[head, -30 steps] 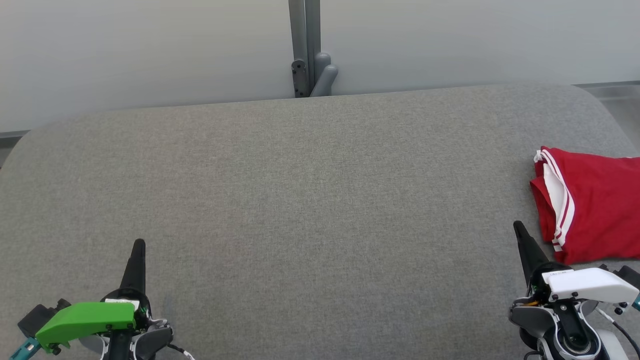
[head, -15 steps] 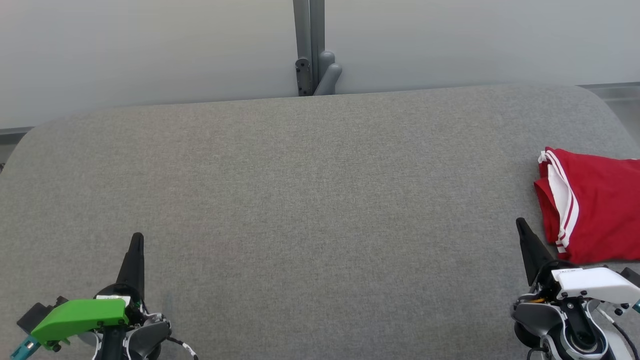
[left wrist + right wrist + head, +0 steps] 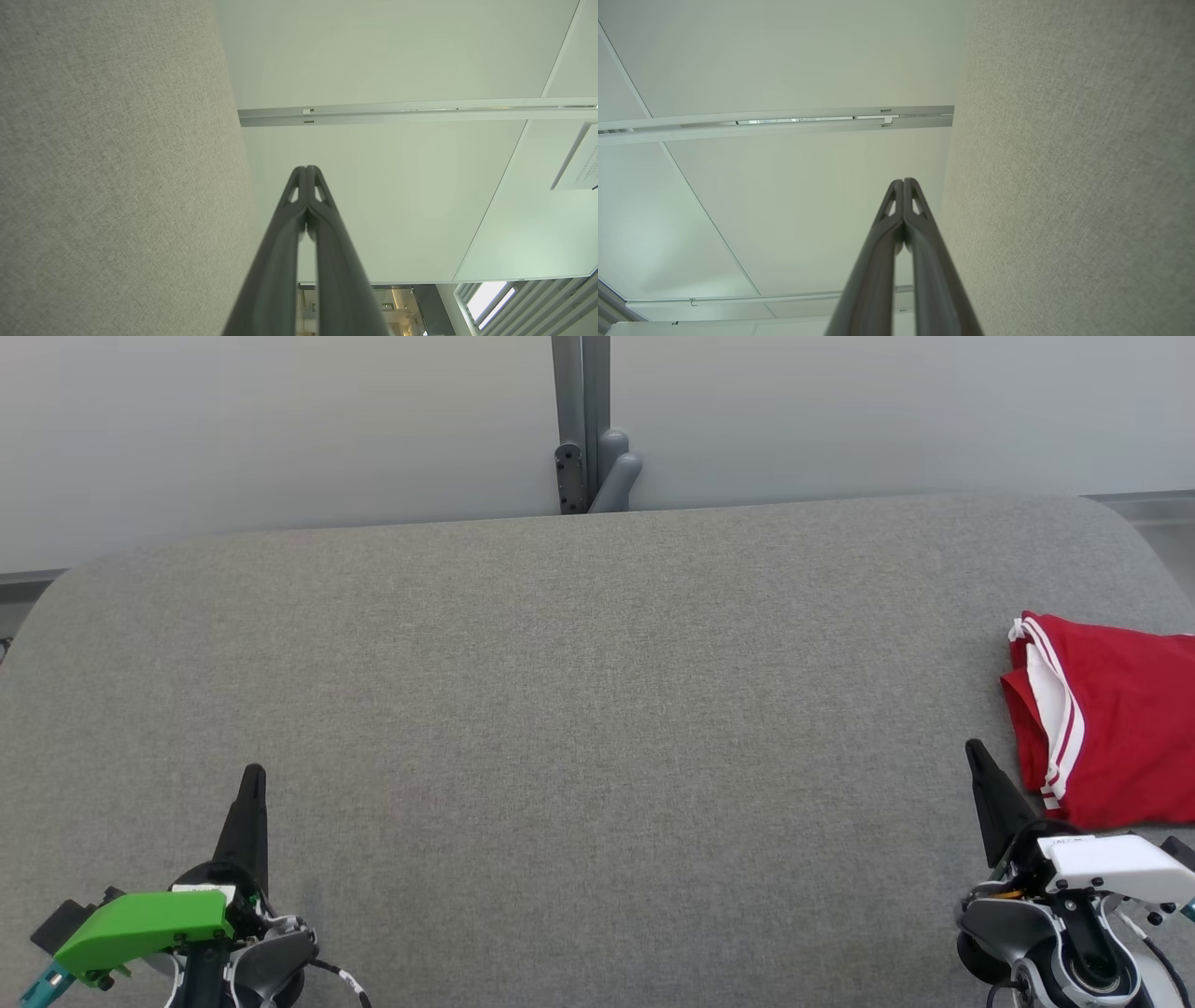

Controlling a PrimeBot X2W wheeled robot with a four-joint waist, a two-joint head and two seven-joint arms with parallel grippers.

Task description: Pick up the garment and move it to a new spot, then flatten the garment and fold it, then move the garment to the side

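A folded red garment with white stripes lies at the right edge of the grey fabric table, partly cut off by the head view's border. My right gripper is shut and empty at the lower right, its tip a short way left of the garment's near corner and apart from it. At the lower left my left gripper is shut too, holding nothing. Each wrist view shows its own fingertips pressed together: left gripper, right gripper.
A pale wall panel with a grey vertical post and bracket stands behind the table's far edge. The grey table surface fills the left of the left wrist view and the table the right of the right wrist view.
The camera has shifted slightly, so the whole scene slid right. Both grippers sit a touch higher in the view. The garment has not been touched.
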